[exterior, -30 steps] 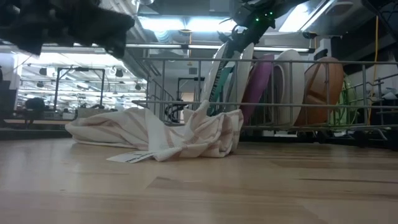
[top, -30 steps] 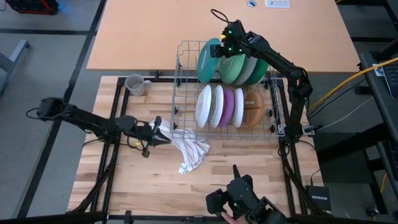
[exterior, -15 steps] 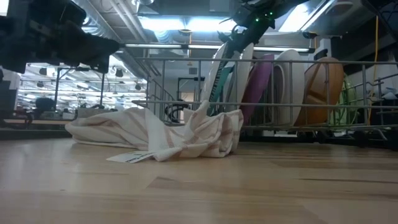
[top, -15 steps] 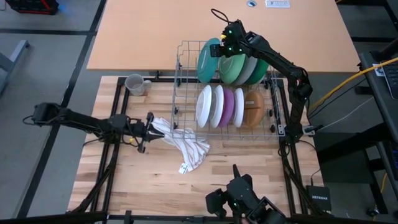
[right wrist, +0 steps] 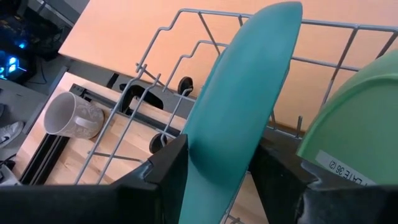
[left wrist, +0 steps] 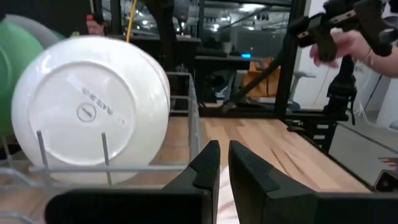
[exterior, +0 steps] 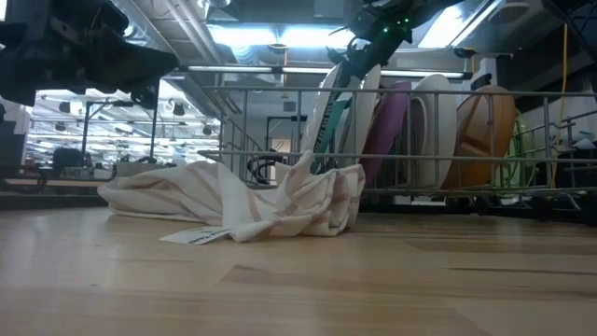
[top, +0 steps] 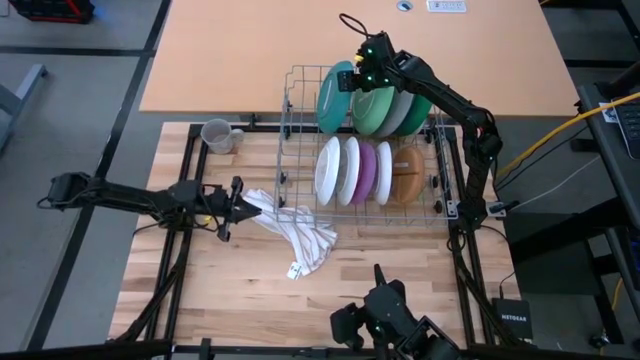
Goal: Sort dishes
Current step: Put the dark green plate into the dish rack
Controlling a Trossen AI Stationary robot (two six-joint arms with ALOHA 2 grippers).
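Dishes stand on edge in the wire rack (top: 300, 130) at the back middle; the right gripper (top: 352, 82) clasps the smooth round teal plate (top: 333, 95). Left gripper (top: 243, 207), clenched empty, hovers beside the crumpled cloth (top: 300, 235).

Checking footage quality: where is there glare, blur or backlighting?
Low view: bright ceiling lights backlight the rack, the left arm only a dark shape. Left wrist view: a person's hand is motion-blurred. Right wrist view: the teal plate is soft up close. High view: even light.

Striped cloth (top: 297, 232) beside wire rack (top: 290, 120)
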